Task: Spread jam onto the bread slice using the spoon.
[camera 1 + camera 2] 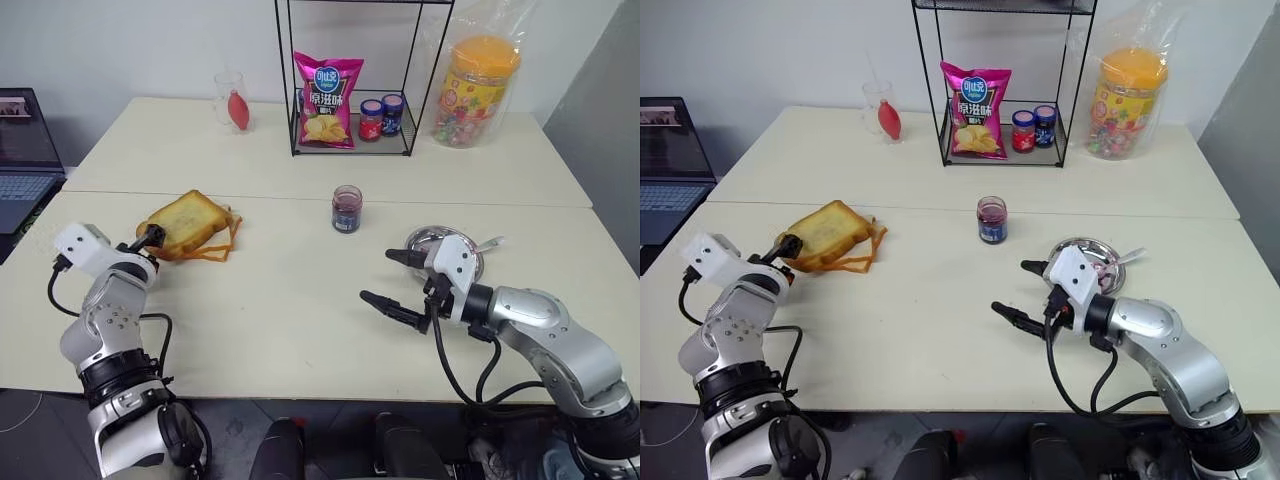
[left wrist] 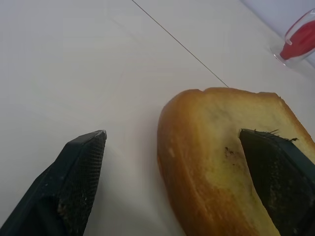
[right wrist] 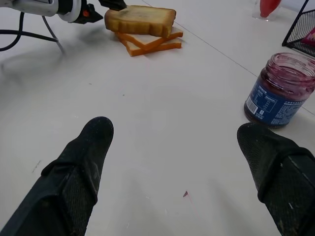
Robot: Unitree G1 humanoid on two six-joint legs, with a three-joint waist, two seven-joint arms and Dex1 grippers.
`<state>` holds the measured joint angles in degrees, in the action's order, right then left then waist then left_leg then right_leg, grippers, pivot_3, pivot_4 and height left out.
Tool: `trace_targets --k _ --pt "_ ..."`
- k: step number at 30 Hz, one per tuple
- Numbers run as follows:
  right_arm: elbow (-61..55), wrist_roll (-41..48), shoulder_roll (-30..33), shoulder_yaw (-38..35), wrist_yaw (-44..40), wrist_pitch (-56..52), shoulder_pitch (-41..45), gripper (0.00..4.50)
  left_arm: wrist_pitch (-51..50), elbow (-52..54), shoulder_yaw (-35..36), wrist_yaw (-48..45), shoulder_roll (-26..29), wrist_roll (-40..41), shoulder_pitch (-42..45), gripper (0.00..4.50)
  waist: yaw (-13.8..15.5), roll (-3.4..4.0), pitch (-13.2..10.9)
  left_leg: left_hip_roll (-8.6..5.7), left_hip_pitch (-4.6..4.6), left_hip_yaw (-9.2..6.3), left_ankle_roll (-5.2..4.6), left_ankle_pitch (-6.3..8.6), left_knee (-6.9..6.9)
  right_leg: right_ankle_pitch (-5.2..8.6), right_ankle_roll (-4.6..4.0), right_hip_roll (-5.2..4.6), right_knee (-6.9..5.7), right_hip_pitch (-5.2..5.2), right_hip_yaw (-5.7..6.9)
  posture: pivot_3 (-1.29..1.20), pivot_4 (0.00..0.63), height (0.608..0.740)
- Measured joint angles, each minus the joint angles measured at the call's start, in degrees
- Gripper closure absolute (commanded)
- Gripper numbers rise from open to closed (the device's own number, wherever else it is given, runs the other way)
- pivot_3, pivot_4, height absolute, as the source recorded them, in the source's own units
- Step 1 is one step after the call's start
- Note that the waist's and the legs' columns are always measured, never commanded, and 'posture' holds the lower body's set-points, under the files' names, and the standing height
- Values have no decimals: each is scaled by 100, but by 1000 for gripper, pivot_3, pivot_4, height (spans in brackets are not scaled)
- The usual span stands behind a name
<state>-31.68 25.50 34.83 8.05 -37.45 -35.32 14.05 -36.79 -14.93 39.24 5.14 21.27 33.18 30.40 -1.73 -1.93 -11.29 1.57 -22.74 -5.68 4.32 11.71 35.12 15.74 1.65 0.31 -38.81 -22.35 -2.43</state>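
Right now the left gripper (image 1: 150,237) is wide open at the near-left corner of the bread slice (image 1: 188,222). One black finger (image 2: 275,182) lies over the top of the slice and the other finger stands beside it above the worktop (image 1: 300,300); whether they touch the bread is hard to tell. The bread slice sits on top of a small pile of other toast slices (image 3: 150,43) on the left side of the worktop, tilted a little, with its rounded edge toward the left gripper.

The jam (image 1: 347,209) is in a small open glass jar with a blue label, standing upright near the middle of the worktop — well apart from the bread.

The right gripper (image 1: 396,280) is wide open too and holds nothing; it hangs over bare worktop, pointing toward the left. Just behind it is a round metal dish (image 1: 462,245). The spoon (image 1: 488,243) lies across the dish's far right rim — its long thin shape points to the right and a bit away from the robot.
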Motion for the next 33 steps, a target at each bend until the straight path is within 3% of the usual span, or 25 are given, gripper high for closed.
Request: trace_targets --k 21,33 --pt "-154 49 48 -10 -5 -155 54 0 -17 -315 -313 -6 187 -85 277 4464 0 0 0 0 0 -1 6 -3 0 -1 2 -1 0 0 0 0 150 740" --pt "-180 51 94 -99 -6 -160 53 0 -18 449 -217 -253 75 331 -54 4493 -1 0 0 0 -1 -1 14 -4 0 -1 2 -2 2 -1 -1 0 150 740"
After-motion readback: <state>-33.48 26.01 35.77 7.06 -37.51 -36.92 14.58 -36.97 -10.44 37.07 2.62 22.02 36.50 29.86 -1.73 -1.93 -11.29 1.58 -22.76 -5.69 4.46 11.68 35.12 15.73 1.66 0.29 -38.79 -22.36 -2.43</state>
